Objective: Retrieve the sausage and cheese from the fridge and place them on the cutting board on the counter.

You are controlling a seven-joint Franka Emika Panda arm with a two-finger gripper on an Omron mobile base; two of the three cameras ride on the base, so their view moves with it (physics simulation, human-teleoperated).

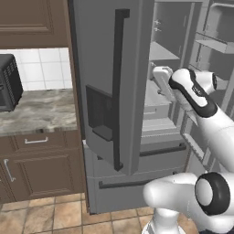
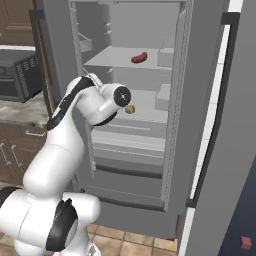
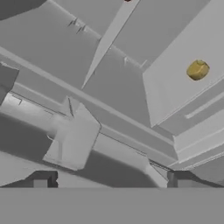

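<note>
sausage: the sausage [image 2: 139,58] is a small reddish-brown link, slightly curved, with rounded ends. It lies on the upper shelf [image 2: 125,64] inside the open fridge [image 2: 200,125], toward 1 o'clock in the right base view. In the hand view only a dark red sliver of it pokes in at the top edge, near 12 o'clock.

cheese: the cheese [image 2: 130,109] is a small pale yellow chunk, blocky and shorter than the sausage. It sits on the lower shelf [image 2: 145,114], one level beneath the sausage and a little to its left in the right base view. In the hand view it shows at about 2 o'clock on a flat grey shelf face.

arm: the white arm rises from the base, bends at a dark elbow and reaches into the fridge compartment at the height of the lower shelf. In the left base view the forearm runs up and to the left, past the left door [image 1: 114,87] with its long dark bar handle [image 1: 119,91].

fingers: the two dark fingers [image 3: 42,179] stand far apart at the bottom of the hand view, at about 7 and 5 o'clock, spread wide with nothing between them.

cheese to fingers: the cheese lies up and right of the fingers, well apart from both, untouched.

sausage to fingers: farther off, on the shelf above.

surface: a grey-beige marbled surface [image 1: 41,112] sits at 9 o'clock in the left base view, carrying a dark appliance [image 1: 9,82].
</note>
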